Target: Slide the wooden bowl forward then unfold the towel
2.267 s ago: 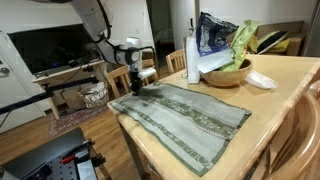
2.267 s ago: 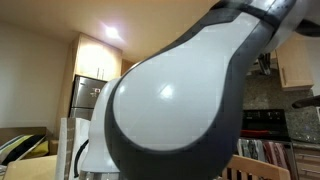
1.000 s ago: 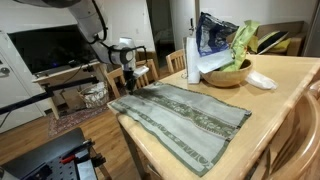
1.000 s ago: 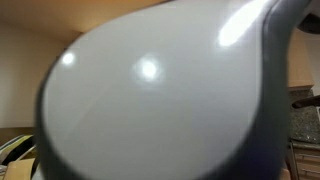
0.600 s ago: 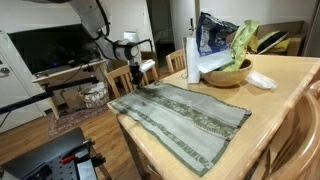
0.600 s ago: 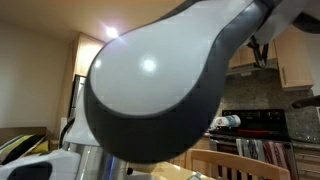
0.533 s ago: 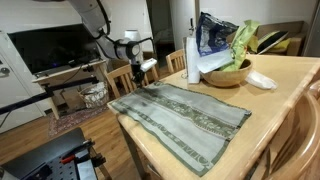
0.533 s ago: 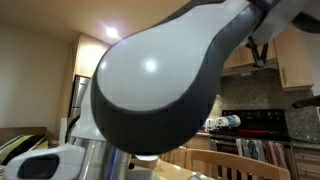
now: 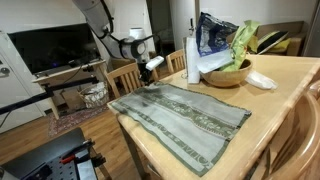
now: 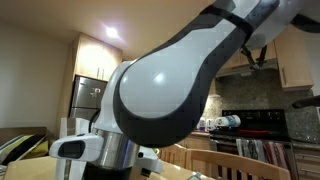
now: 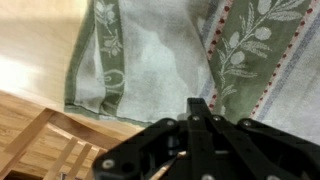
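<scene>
The towel (image 9: pixel 180 112) lies spread flat on the wooden table (image 9: pixel 285 75), grey-green with darker green patterned stripes. In the wrist view it fills the upper part (image 11: pixel 150 50), with its corner on the table edge. The wooden bowl (image 9: pixel 228 75) stands beyond the towel's far end and holds a green bag and a white thing. My gripper (image 9: pixel 150 70) hangs above the towel's far left corner, apart from the cloth. In the wrist view its fingers (image 11: pixel 200 108) are pressed together with nothing between them.
A white paper roll stands by the bowl, a blue bag is in the bowl, and a crumpled white bag (image 9: pixel 262 80) lies to its right. Wooden chairs (image 9: pixel 122 80) stand behind the gripper and at the near right (image 9: pixel 300 140). My arm's casing (image 10: pixel 170 90) blocks one exterior view.
My gripper has risen off the towel's far left corner and moved a little right and away. The towel and bowl have not moved.
</scene>
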`<action>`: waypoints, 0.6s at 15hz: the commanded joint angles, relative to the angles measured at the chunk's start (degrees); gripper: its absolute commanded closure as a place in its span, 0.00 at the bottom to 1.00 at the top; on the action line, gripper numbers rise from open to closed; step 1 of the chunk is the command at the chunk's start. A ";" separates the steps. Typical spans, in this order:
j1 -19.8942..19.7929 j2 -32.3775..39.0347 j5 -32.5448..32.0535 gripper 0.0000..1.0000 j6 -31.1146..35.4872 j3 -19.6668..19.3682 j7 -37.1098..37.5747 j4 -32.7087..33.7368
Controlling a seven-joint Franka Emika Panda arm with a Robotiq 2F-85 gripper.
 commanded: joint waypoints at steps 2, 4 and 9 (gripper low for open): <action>-0.38 1.13 -0.47 0.96 0.73 -0.22 2.76 0.58; -0.70 1.12 -0.84 0.96 -0.17 0.29 2.08 0.26; -0.97 1.55 -0.81 0.96 -0.16 0.32 2.19 0.35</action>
